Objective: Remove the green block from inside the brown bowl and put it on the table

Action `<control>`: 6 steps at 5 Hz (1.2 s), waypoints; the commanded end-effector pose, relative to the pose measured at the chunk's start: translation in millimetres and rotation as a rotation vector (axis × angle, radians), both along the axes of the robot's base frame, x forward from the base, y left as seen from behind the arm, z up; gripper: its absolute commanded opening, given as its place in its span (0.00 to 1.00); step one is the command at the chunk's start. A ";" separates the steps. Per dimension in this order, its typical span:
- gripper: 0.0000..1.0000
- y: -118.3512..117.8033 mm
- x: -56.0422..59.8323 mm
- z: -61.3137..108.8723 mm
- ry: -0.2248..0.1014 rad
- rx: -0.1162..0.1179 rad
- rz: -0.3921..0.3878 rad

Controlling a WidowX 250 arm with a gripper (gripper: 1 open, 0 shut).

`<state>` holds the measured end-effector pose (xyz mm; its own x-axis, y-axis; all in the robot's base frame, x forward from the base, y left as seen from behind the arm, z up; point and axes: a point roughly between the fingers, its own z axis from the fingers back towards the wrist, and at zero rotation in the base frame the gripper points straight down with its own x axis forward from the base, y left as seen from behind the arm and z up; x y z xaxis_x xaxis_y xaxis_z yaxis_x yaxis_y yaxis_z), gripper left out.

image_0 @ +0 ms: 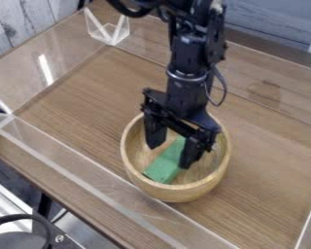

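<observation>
Wood-grain table (93, 92), clear acrylic walls (48, 156), brown bowl (139, 173).

Black jointed arm, cabled, ending in a two-fingered black pincer (175, 147).

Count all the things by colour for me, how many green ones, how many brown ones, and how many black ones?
Green: 1, the green block
Brown: 2, the brown bowl and the table
Black: 1, the gripper with its jaws open over the block
Total: 4
</observation>
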<state>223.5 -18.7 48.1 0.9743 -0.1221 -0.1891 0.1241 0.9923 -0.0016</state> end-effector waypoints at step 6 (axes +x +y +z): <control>1.00 -5.8 6.9 -0.6 -0.073 -0.010 -0.040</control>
<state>222.2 -22.6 35.7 0.9731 -0.1490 -0.1755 0.1506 0.9886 -0.0044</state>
